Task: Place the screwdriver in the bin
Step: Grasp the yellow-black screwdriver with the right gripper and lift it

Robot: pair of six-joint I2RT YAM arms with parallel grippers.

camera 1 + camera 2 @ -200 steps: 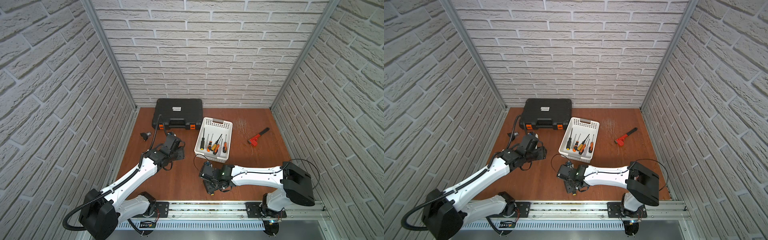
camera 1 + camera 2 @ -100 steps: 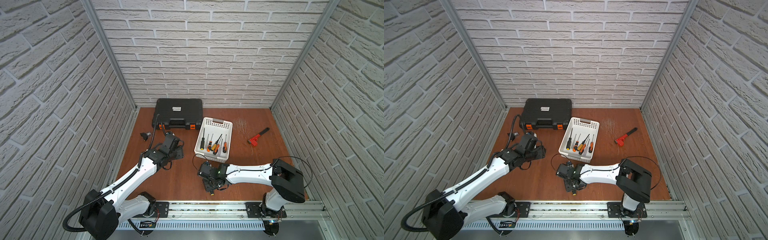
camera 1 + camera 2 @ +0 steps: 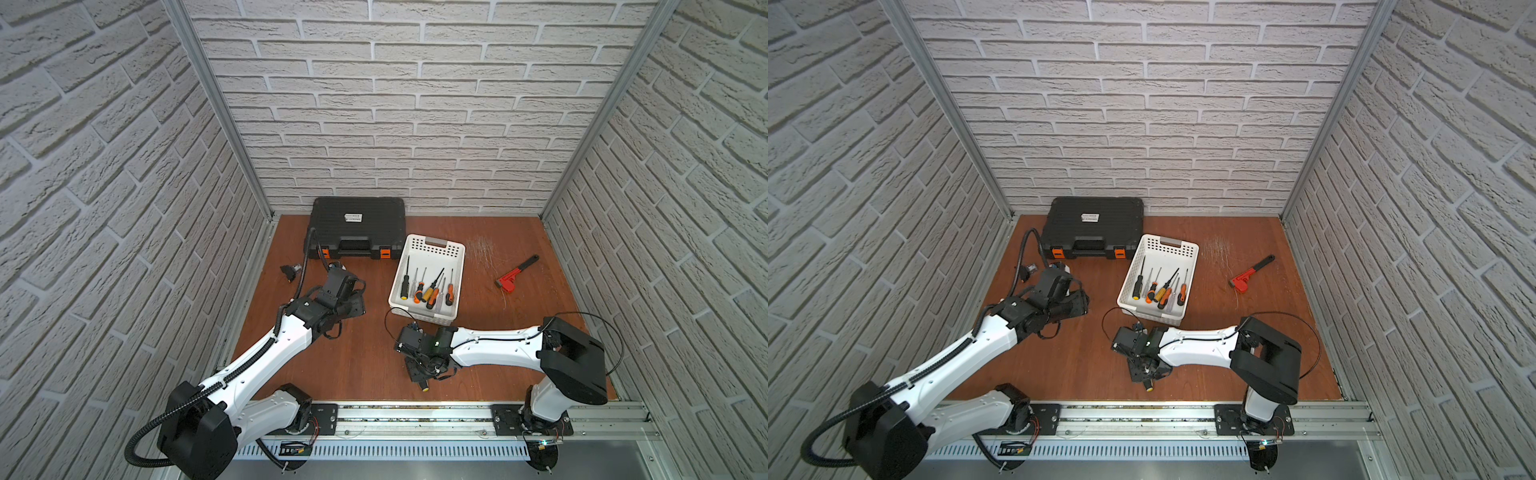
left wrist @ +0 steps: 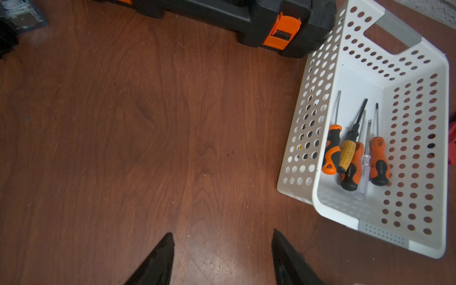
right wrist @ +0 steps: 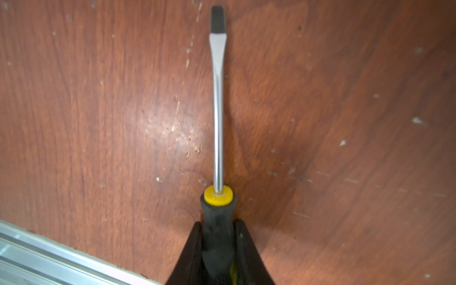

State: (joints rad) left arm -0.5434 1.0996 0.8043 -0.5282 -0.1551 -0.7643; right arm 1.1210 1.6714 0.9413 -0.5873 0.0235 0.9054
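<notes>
Between right gripper fingers: screwdriver handle, shaft projecting ahead, over the table. Ahead of left gripper fingers: toolcase. Ahead and aside: bin, several screwdrivers inside.

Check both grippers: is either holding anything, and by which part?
The right gripper is shut on the screwdriver, clamping its black handle just behind the yellow collar; the shaft sticks out free. The left gripper is open and holds nothing.

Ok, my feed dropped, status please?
Right gripper shut on black-handled, yellow-collared flat screwdriver. Left gripper open, empty. Nothing between screwdriver and white perforated plastic bin.
</notes>
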